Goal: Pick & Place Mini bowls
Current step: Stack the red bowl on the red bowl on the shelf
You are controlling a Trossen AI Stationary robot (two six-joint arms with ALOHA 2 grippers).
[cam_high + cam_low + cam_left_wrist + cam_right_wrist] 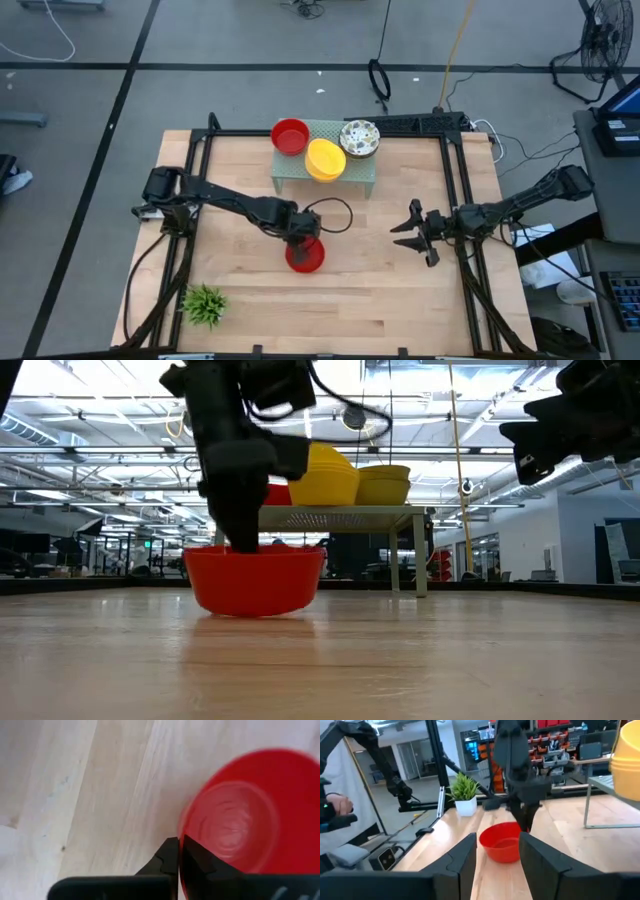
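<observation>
Left gripper [178,851] pinches the rim of a red bowl [305,256] on the table, mid-board. Right gripper [414,232] waits, fingers wide. Three stacks sit on the stand [365,175]; little work seems left.

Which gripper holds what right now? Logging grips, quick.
Left gripper: shut on the rim of the red bowl on the table.
Right gripper: open, holding nothing, hovering apart from the bowls.

Wooden table [380,290]: red bowl [306,257], stand [360,178], plant [204,304]
</observation>
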